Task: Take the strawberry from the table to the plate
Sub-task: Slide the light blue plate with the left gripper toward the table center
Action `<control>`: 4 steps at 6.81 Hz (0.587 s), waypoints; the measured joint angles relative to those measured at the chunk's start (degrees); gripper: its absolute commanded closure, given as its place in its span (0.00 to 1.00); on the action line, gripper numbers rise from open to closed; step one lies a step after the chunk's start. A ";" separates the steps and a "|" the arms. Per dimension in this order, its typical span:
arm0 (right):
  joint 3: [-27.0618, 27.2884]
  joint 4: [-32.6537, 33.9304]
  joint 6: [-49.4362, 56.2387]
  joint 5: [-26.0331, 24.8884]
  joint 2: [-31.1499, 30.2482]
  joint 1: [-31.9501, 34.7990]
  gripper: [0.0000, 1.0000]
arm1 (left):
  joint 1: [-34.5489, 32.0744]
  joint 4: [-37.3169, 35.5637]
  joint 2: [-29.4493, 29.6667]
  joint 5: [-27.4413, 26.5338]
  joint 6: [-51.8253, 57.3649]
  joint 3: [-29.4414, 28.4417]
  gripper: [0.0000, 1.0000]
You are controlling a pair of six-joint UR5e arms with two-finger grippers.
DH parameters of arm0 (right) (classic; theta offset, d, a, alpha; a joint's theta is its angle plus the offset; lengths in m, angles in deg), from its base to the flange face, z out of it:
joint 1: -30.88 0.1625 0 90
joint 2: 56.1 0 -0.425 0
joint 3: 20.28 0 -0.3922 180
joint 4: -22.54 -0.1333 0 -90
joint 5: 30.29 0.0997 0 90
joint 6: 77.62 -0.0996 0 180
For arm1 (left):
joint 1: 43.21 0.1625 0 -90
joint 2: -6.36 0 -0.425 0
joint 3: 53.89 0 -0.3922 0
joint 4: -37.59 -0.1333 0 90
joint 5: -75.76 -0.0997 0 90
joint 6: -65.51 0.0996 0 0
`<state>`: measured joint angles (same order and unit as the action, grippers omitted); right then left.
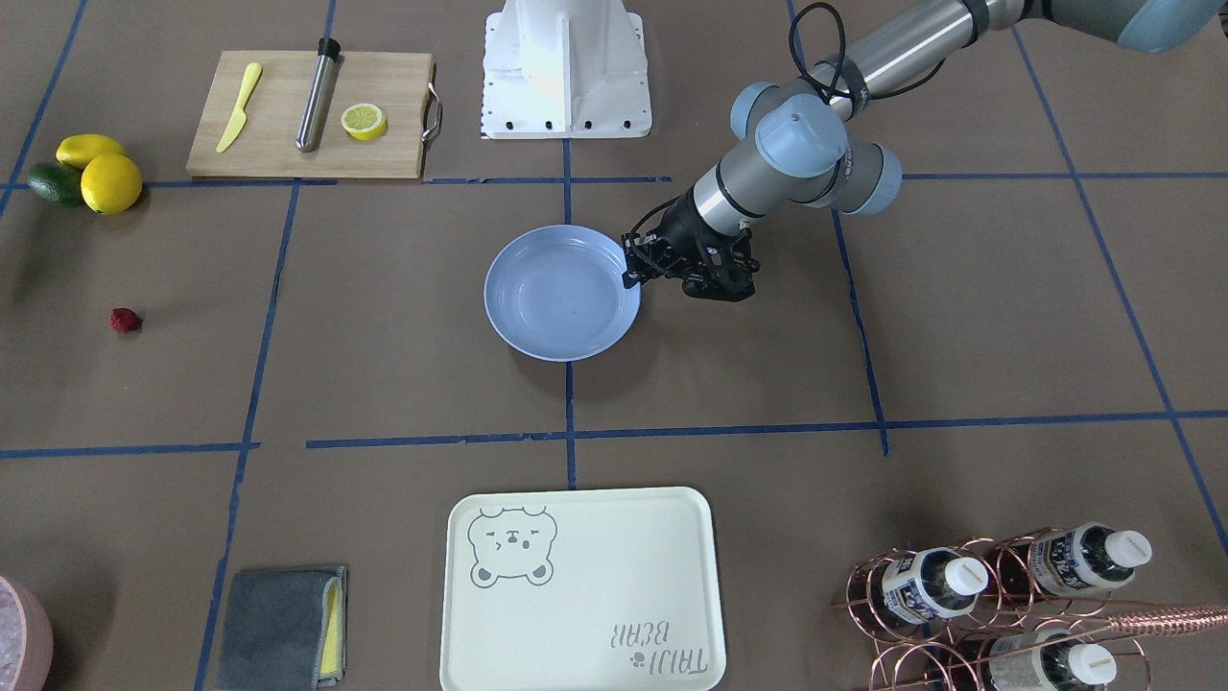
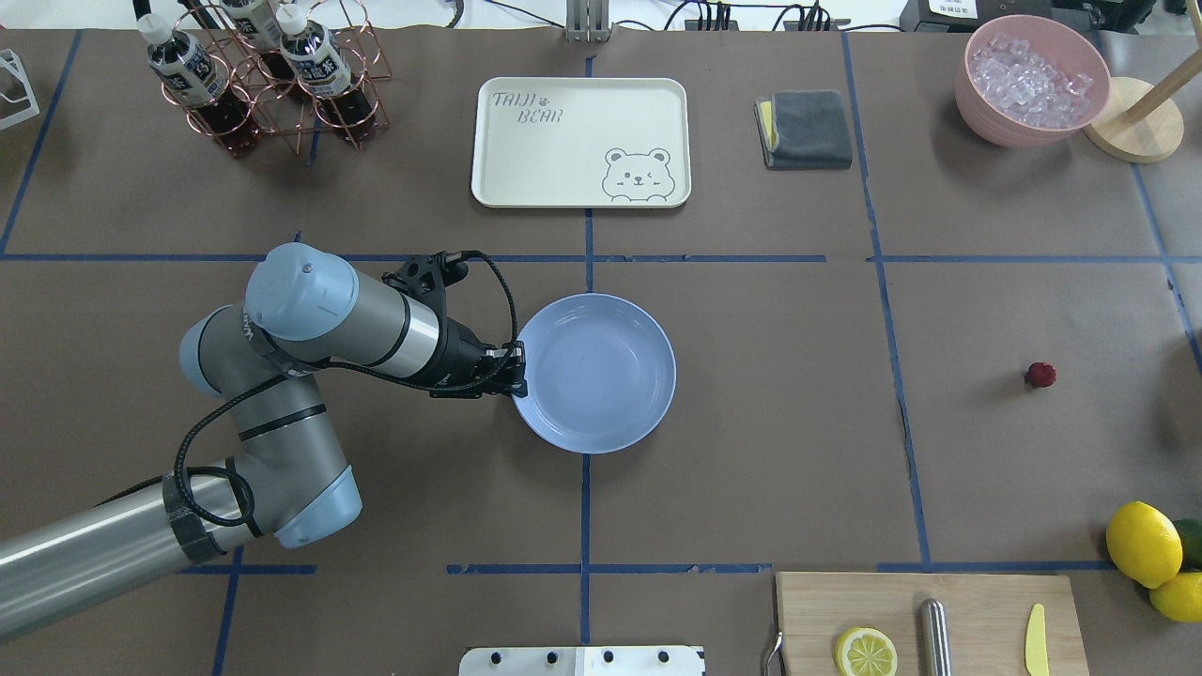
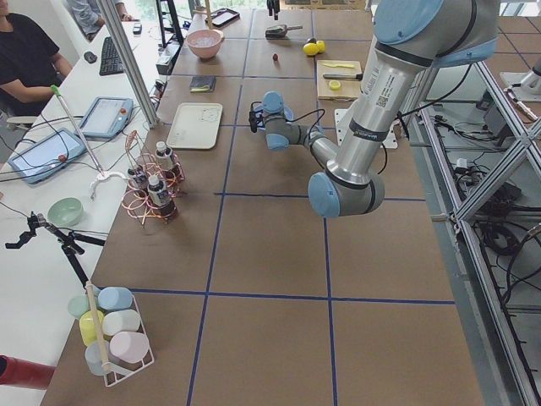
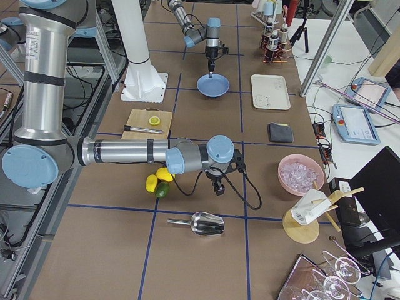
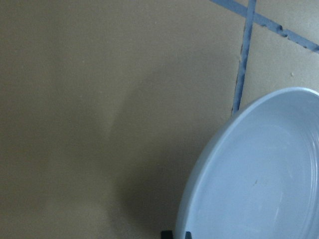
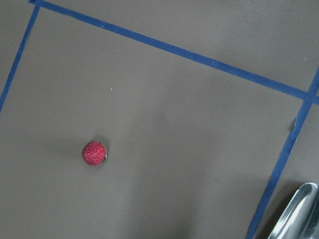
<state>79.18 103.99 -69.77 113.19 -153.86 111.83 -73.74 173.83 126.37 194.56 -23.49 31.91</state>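
Strawberry [image 2: 1040, 375]: tiny, dark red, bumpy, just one. Sits on table [image 2: 798, 451], well apart from lone blue plate [image 2: 601, 376]. Left gripper [image 2: 515, 371] at plate rim, right gripper [image 4: 218, 187] over berry. Fingers on both: left nearly closed on the rim, right wide open. Two lemons [image 2: 1143, 544], one lemon half [image 2: 866, 652].

Counted on the table [image 1: 959, 317]:
- one strawberry [image 1: 125, 320]
- one light blue plate [image 1: 561, 305]
- two whole lemons [image 1: 110, 182]
- one dark green fruit [image 1: 55, 182]
- one lemon half [image 1: 364, 121]
- one cutting board [image 1: 384, 77]
- one yellow knife [image 1: 238, 107]
- one steel rod [image 1: 317, 94]
- one cream tray [image 1: 576, 595]
- one folded grey cloth [image 1: 278, 626]
- three bottles [image 1: 935, 581]
- one copper wire rack [image 1: 1003, 547]
- one pink bowl of ice [image 2: 977, 103]
- one metal scoop [image 4: 200, 223]

Robot arms [image 2: 319, 324] numbered two.
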 measured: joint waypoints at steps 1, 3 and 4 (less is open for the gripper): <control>0.13 -0.10 -0.27 0.43 0.02 -0.06 0.00 | 0.48 0.05 0.05 -0.32 0.03 -0.35 1.00; 0.23 -0.51 -1.87 1.09 0.02 -0.47 0.00 | 1.01 0.07 0.10 -1.06 0.05 -0.49 0.38; 0.26 -0.62 -2.69 1.09 0.03 -1.22 0.00 | 1.04 0.07 0.04 -1.13 0.05 -0.41 0.30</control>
<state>79.44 103.37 -72.47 114.28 -153.84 110.61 -72.69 173.91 126.42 193.43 -23.44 31.50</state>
